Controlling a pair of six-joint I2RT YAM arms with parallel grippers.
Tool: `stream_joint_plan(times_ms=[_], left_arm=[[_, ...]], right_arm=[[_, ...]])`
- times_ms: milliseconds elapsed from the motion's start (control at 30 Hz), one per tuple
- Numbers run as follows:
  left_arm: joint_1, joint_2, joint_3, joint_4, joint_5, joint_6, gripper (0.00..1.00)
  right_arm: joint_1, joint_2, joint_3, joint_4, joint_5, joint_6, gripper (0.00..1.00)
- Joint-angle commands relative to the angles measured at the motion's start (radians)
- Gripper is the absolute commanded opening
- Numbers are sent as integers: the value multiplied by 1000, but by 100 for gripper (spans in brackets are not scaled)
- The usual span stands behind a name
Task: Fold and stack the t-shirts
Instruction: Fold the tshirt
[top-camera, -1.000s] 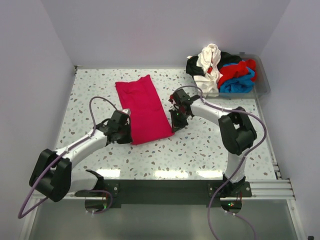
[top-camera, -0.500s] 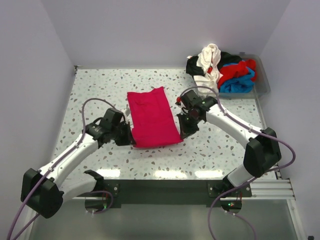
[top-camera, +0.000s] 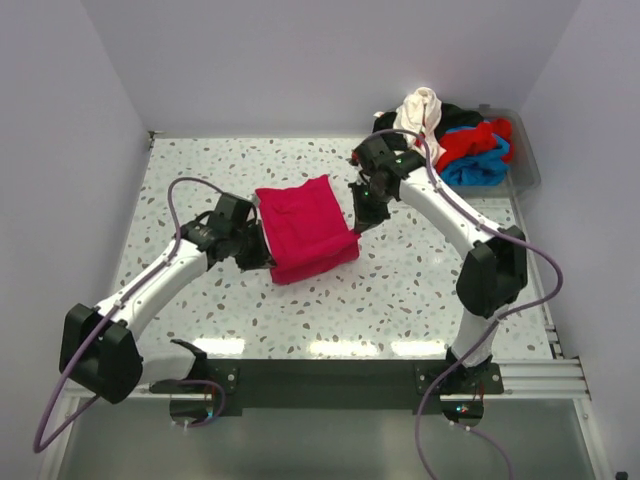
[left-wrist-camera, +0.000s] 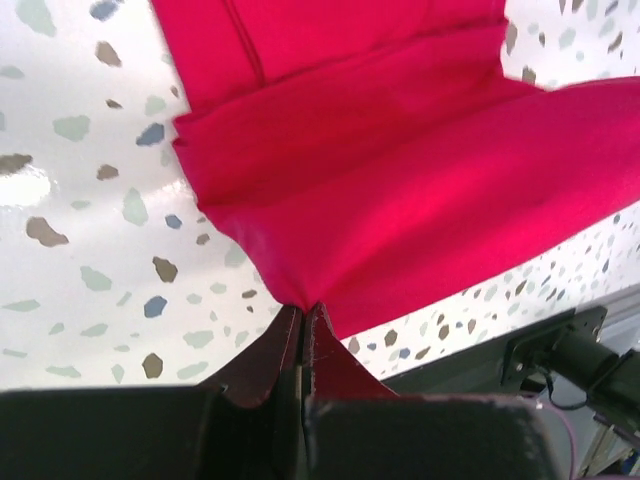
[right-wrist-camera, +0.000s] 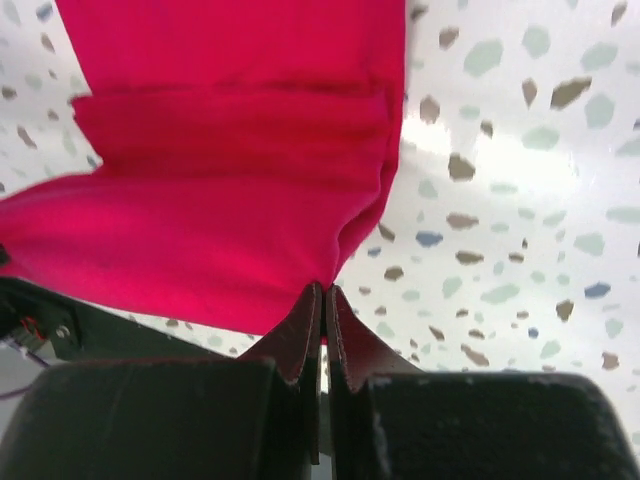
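Observation:
A crimson-pink t-shirt (top-camera: 304, 228) lies folded into a narrow strip mid-table, its near end lifted and doubled back toward the far end. My left gripper (top-camera: 262, 251) is shut on the near left corner of that shirt (left-wrist-camera: 380, 190), the cloth pinched at the fingertips (left-wrist-camera: 305, 312). On the other side my right gripper (top-camera: 357, 222) is shut on the near right corner (right-wrist-camera: 230, 200), cloth caught between its tips (right-wrist-camera: 322, 290). More t-shirts, cream-white (top-camera: 420, 110), black, red (top-camera: 470, 140) and blue (top-camera: 478, 168), sit heaped at the back right.
A clear grey plastic bin (top-camera: 525, 165) at the back right corner holds the heap of shirts. The speckled tabletop (top-camera: 400, 290) is walled on the left, far and right sides. A black rail (top-camera: 330, 375) runs along the near edge.
Both grippers have carried the shirt's near end up and toward the far side, so the strip now looks shorter and doubled. The whole shirt also shifted right.

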Motion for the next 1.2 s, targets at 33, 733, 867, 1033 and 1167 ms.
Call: stream_joint_plan(times_ms=[33, 733, 867, 1033, 1167], left_arm=[[72, 32, 74, 87, -35, -11, 0], [200, 228, 249, 187, -20, 79, 0], [215, 260, 261, 216, -35, 82, 0], [224, 314, 276, 236, -32, 96, 0], [238, 378, 302, 299, -43, 101, 0]], right_arm=[[-27, 98, 166, 12, 25, -28, 0], [-50, 357, 547, 153, 10, -24, 0], [-50, 380, 547, 199, 11, -15, 0], [-50, 425, 563, 251, 13, -5, 0], [-50, 477, 622, 280, 50, -5, 0]])
